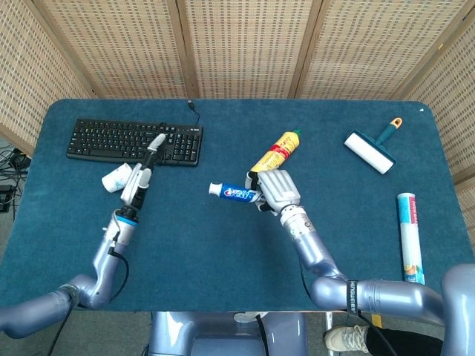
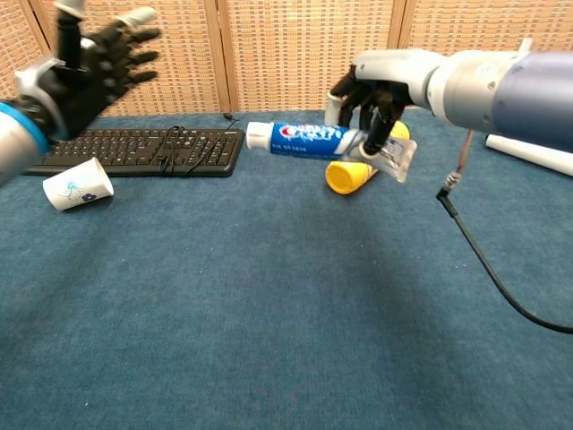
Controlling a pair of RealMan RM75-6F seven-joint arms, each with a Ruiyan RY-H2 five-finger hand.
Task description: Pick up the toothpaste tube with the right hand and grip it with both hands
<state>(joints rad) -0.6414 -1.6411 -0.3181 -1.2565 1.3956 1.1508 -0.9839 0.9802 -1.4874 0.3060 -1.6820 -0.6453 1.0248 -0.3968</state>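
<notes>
My right hand (image 1: 276,190) (image 2: 376,94) grips the crimped end of the blue and white toothpaste tube (image 1: 237,193) (image 2: 309,141). The tube hangs level above the table with its white cap pointing towards my left side. My left hand (image 1: 141,170) (image 2: 85,63) is open with its fingers spread, well away to the left of the tube, above the paper cup. Nothing is in it.
A black keyboard (image 1: 135,140) (image 2: 134,149) lies at the back left, with a tipped white paper cup (image 1: 119,178) (image 2: 79,184) in front of it. A yellow bottle (image 1: 276,152) (image 2: 354,172) lies just behind the tube. A lint roller (image 1: 373,148) and a rolled tube (image 1: 409,230) lie on the right.
</notes>
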